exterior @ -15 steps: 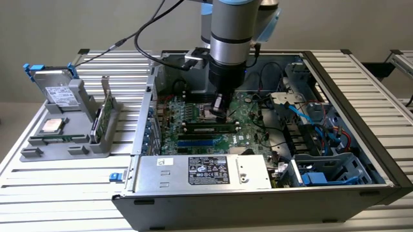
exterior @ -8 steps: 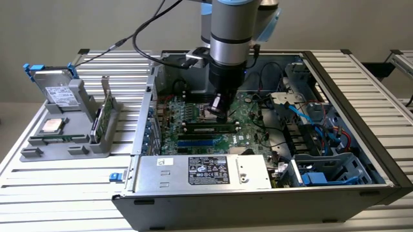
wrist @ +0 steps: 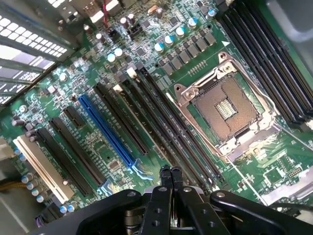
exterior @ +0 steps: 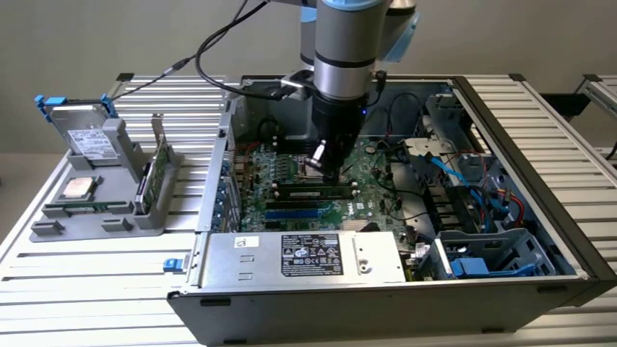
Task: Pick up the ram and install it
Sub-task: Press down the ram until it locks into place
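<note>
Station check, all positions referenced to the computer case [exterior: 540, 282].

1. Case: lies open side up on the slatted table [exterior: 87, 289]. I can see straight down onto the motherboard [exterior: 376, 210].
2. Ram [exterior: 313, 192]: inside the case, near the middle of the motherboard. It lies level along one of the long slots, green edge and white label showing. It looks seated and nothing grips it.
3. Gripper [exterior: 328, 170]: inside the case, hanging tip-down from the arm directly over the ram's slot row. On my wrist view the two fingertips [wrist: 165, 174] are pressed together with nothing between them. I cannot tell whether the tip touches the ram.
4. Black memory slots [wrist: 161, 122]: inside the case, running under the fingertips.
5. Processor socket [wrist: 226, 110]: inside the case, just beside the memory slots, with its metal frame around it.
6. Blue slot [wrist: 105, 129]: inside the case, on the far side of the memory slots from the socket.
7. Power supply [exterior: 303, 256]: inside the case, against its near wall. It is a silver box with a black label.
8. Grey fixture [exterior: 92, 220]: outside the case, on the table at the exterior view's left.
9. Hard drive [exterior: 82, 134]: outside the case, propped on the fixture.
10. Expansion card [exterior: 154, 177]: outside the case, standing upright on the fixture's case-side edge.
</note>
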You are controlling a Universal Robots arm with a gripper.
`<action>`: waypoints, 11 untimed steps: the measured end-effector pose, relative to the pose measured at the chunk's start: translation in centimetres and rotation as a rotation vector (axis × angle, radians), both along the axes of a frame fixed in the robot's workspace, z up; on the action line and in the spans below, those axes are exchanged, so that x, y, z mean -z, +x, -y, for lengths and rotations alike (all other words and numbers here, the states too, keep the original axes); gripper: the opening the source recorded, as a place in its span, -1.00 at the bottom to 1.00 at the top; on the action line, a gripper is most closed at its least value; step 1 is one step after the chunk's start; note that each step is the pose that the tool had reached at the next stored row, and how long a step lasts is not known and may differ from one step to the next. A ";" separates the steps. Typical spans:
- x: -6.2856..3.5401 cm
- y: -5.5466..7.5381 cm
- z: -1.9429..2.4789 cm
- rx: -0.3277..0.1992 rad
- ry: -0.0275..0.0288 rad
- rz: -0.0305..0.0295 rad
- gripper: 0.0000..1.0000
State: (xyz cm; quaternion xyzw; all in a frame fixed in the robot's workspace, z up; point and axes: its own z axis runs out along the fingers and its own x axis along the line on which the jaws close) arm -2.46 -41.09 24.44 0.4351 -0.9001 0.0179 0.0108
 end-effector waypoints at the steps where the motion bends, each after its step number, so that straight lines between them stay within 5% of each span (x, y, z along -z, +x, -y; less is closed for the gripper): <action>1: 0.04 0.0 0.00 0.018 0.0000 0.0000 -0.80; 11: 0.30 0.0 0.00 0.192 0.0001 0.0000 -0.80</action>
